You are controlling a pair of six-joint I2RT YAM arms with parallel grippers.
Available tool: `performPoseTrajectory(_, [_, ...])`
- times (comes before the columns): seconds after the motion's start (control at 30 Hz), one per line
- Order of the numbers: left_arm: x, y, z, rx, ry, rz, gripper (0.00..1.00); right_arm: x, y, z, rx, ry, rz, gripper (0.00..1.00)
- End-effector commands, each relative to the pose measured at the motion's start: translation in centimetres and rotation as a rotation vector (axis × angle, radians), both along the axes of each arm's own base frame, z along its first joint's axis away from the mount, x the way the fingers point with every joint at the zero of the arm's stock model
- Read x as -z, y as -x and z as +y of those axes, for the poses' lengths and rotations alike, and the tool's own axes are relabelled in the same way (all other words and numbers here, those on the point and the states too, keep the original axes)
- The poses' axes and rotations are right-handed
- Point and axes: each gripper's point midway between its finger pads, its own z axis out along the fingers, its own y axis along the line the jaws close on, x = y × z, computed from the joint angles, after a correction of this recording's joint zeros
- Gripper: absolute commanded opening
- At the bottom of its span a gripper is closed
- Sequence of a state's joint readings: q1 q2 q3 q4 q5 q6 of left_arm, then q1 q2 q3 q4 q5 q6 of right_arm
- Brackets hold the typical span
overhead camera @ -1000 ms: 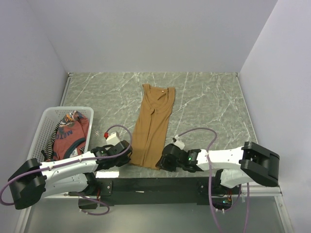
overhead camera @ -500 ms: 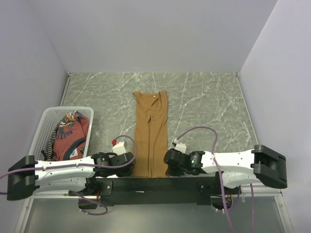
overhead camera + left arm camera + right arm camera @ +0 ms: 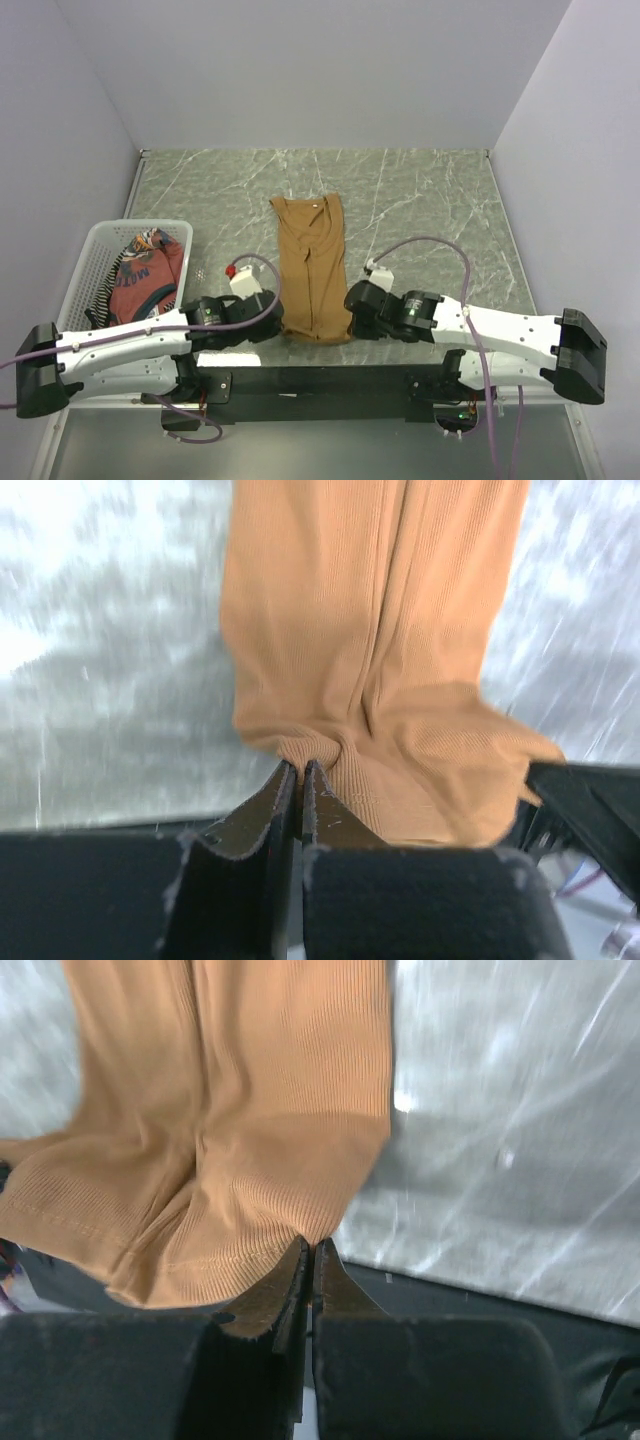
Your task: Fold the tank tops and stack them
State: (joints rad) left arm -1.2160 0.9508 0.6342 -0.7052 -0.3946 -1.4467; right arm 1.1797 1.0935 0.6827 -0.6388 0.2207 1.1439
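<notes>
Top external view had the tan-brown tank top [image 3: 312, 262] laid out as a long, narrow strip down the middle of the table [image 3: 430, 215], neckline at the far end and hem at the near edge by the arms. The cloth lay mostly flat, with a few soft lengthwise creases, and it puckered at the hem end.

And both arms were on that hem! The left gripper [image 3: 301, 770] had its fingers pressed together on the hem's left corner, and the wrist camera showed ribbed cloth bunching into a small fold right at the tips. The right gripper [image 3: 309, 1245] mirrored it on the right corner, fingers closed to a sliver with the stitched hem edge caught between them. Each arm reached in low from its own side, so the two grippers stood either side of the strip with the hem stretched between them.

Off to the left, well apart from the action, the white mesh basket [image 3: 95, 240] sat on the table. The rust-red tank top [image 3: 150, 280] was crumpled inside it, dark print showing, and the striped tank top [image 3: 108, 283] was tucked against the basket's left wall, only partly visible.
</notes>
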Motion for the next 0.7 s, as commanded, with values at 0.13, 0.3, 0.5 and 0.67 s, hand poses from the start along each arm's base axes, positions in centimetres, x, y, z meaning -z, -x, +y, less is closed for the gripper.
performPoseTrajectory(0.13, [-2.9,-6.7,-0.2,-0.070,-0.008,-0.147,0.01,-3.0,-7.0,0.4,0.027,0.037,-0.159,0.00])
performPoseTrajectory(0.3, [-4.8,-12.5,0.3,-0.125,-0.032,-0.229,0.01,-4.4,-12.6,0.6,0.075,0.039,-0.201,0.00])
performPoseTrajectory(0.5, [-4.6,-20.9,1.1,-0.142,-0.030,-0.240,0.06,-6.1,-20.8,0.6,0.081,0.020,-0.227,0.05])
performPoseTrajectory(0.67, [-2.0,-26.4,1.6,-0.144,-0.092,-0.215,0.64,-5.3,-26.6,2.4,0.020,0.006,-0.201,0.41])
